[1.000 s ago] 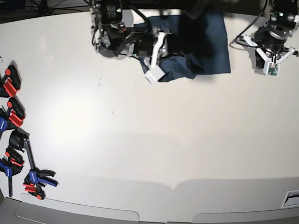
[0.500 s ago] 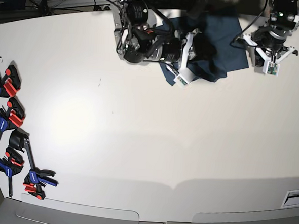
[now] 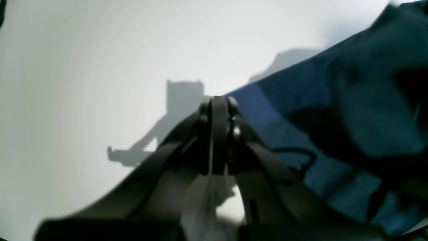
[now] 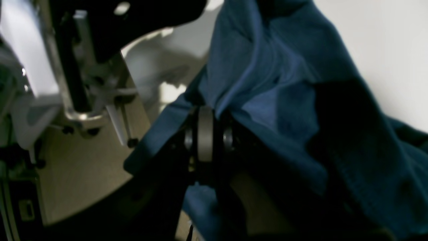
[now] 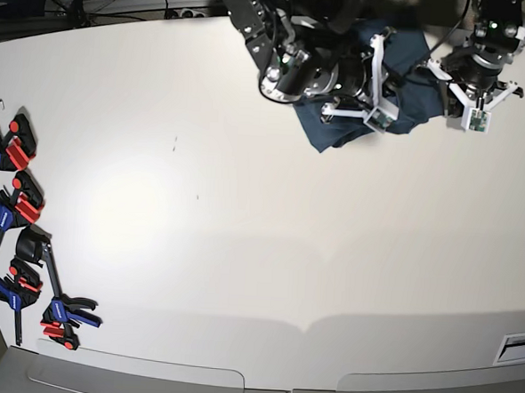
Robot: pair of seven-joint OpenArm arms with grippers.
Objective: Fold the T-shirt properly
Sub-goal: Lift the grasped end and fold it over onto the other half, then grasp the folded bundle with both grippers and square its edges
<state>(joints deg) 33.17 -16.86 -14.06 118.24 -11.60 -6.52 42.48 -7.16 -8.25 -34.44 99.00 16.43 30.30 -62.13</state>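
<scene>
Carrying a pinched fold of the navy T-shirt [image 5: 402, 103] across itself at the bench's [image 5: 241, 249] far edge, the right end effector [image 4: 204, 134] looks mid-fold and next needs to lay the layer flat, while the left end effector [image 3: 214, 110] hangs pressed together, empty.

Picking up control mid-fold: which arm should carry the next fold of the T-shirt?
The right. Its gripper is shut on the T-shirt, with cloth draped around the tips. The left gripper is shut, holding nothing, just beside the shirt's edge.
</scene>
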